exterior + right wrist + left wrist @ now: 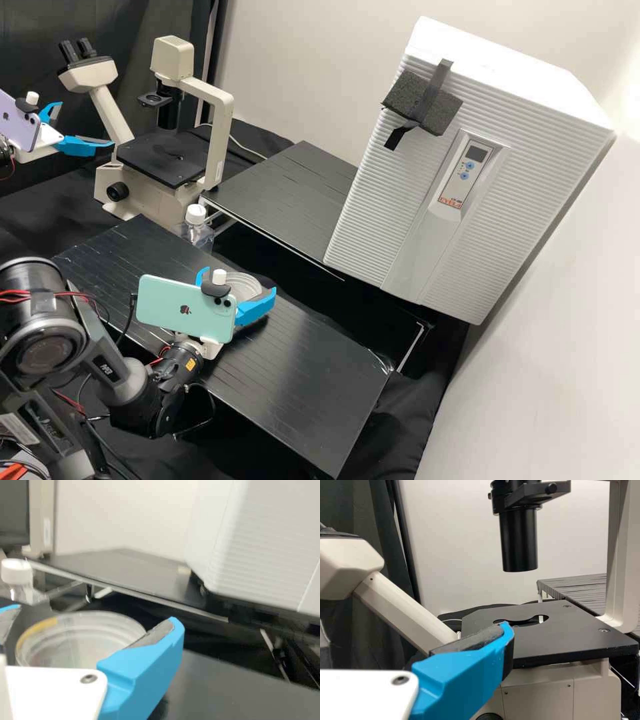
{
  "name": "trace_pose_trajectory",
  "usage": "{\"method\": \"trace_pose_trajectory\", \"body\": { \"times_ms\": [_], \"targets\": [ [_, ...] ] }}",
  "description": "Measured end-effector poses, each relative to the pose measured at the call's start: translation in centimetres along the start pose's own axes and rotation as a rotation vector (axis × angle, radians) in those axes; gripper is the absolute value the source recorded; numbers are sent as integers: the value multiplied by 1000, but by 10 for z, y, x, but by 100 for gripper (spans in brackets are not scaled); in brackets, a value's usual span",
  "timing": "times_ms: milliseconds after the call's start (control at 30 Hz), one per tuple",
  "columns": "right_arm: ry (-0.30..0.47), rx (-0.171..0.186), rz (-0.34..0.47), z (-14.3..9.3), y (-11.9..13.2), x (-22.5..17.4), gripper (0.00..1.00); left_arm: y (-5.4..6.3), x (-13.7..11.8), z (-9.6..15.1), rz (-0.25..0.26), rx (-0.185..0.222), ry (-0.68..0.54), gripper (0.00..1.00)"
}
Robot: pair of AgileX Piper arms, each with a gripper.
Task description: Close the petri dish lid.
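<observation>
the right gripper (238, 280) is seen in the high view over the near black tabletop (300, 373), its two blue fingers spread wide with the clear petri dish (247, 287) between them. whether the dish is touched by the fingers cannot be told, nor can its lid be made out apart from the dish. in the right wrist view, the round rim is marked by a yellow patch (42, 626), and one fingertip is overlapped with the rim's edge.

the left gripper (85, 123) is held well apart from the dish, in front of the microscope (220, 133), with its fingers wide apart. in the left wrist view, one blue finger is seen in front of the black microscope stage (565, 632).

a clear bottle with a white cap (196, 214) is placed near the microscope. farther back, a white ribbed cabinet (533, 153) is set beside a second black surface (293, 193), and a dark foam block (407, 97) is fixed to the cabinet with black tape.
</observation>
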Motion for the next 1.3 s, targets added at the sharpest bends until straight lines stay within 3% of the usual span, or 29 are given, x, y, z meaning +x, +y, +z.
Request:
{"method": "trace_pose_trajectory", "body": {
  "times_ms": [433, 967, 1167, 1300],
  "targets": [
    [9, 3, 22, -3, 5, -4, 100, 0, 0, 0, 0, 0, 0, 100],
    [86, 134, 65, -19, 17, -15, 100, 0, 0, 0, 0, 0, 0, 100],
    [35, 204, 201, -15, 28, -15, 100, 0, 0, 0, 0, 0, 0, 100],
    [15, 241, 234, -12, 30, -14, 100, 0, 0, 0, 0, 0, 0, 100]
  ]
}}
